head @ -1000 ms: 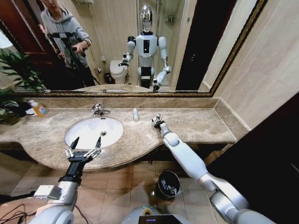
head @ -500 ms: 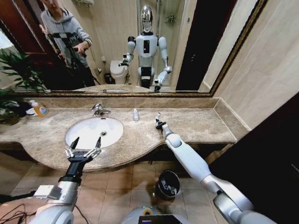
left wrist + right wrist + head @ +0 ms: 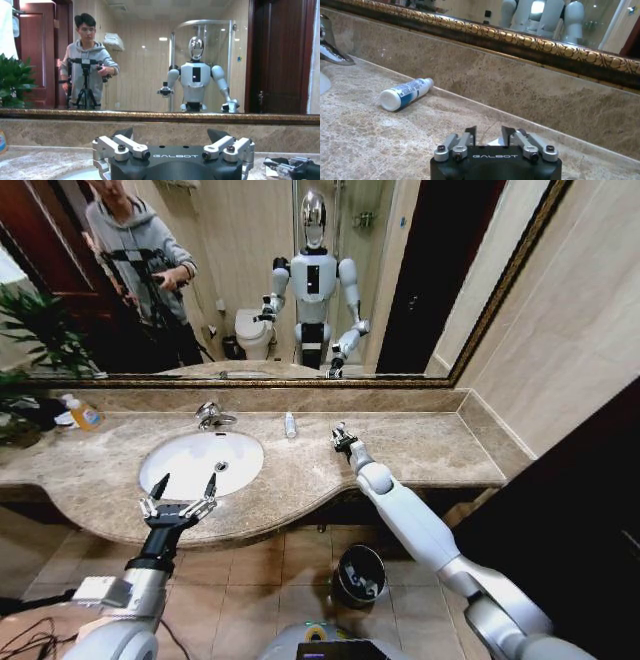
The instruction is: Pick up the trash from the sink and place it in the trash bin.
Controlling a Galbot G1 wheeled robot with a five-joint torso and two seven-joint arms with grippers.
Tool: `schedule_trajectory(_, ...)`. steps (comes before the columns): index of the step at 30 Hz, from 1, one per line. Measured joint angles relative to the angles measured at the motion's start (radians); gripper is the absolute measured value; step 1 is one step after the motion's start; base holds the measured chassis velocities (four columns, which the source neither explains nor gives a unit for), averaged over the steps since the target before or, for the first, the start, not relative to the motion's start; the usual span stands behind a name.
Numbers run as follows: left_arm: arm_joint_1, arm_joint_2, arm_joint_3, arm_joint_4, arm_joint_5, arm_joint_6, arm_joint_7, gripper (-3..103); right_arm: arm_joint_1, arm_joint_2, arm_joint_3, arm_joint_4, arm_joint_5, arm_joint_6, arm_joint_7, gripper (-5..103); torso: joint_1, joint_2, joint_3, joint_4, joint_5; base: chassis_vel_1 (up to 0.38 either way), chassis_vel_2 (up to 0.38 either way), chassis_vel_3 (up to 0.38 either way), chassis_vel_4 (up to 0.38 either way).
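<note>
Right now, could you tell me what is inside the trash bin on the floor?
The trash bin holds a few small pale items, too small to identify. Its rim hides the rest of the inside, and the right end effector is over the counter, not the bin.

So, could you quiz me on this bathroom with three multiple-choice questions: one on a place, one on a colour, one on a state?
1. Where does the blue-marked tube lie?
A. in the basin
B. on the counter by the back wall
C. in the bin

2. What colour is the bottle at the counter's far left end?
A. orange-yellow
B. green
C. black

3. The left gripper is:
A. shut
B. open
C. clamped on a tube

Answers:
1. B, it lies flat on the marble beside the faucet.
2. A, its body is orange-yellow.
3. B, its fingers are spread wide, with nothing between them.
</note>
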Motion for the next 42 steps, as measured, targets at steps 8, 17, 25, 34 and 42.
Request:
schedule_trajectory(8,0.000,0.000,0.000,0.000,0.000,0.000,0.000,100,0.020,0.018,-0.007,-0.043,0.022,-0.023,0.011,68,0.000,0.000,0.000,0.0000,-0.0001,0.000,0.000,0.000,0.000)
schedule_trajectory(17,0.000,0.000,0.000,0.000,0.000,0.000,0.000,100,0.032,0.024,-0.011,-0.082,0.021,-0.023,0.020,98,0.000,0.000,0.000,0.0001,-0.0001,0.000,0.000,0.000,0.000)
schedule_trajectory(25,0.000,0.000,0.000,0.000,0.000,0.000,0.000,100,0.029,0.018,-0.006,-0.084,0.025,-0.020,0.012,90,0.000,0.000,0.000,0.0001,-0.0001,0.000,0.000,0.000,0.000)
schedule_trajectory(34,0.000,0.000,0.000,0.000,0.000,0.000,0.000,100,0.019,0.015,0.003,-0.080,0.070,-0.021,0.002,57,0.000,0.000,0.000,0.0001,0.0000,0.000,0.000,0.000,0.000)
schedule_trajectory(42,0.000,0.000,0.000,0.000,0.000,0.000,0.000,100,0.016,0.010,0.007,-0.077,0.132,-0.030,-0.003,19,0.000,0.000,0.000,0.0002,-0.0001,0.000,0.000,0.000,0.000)
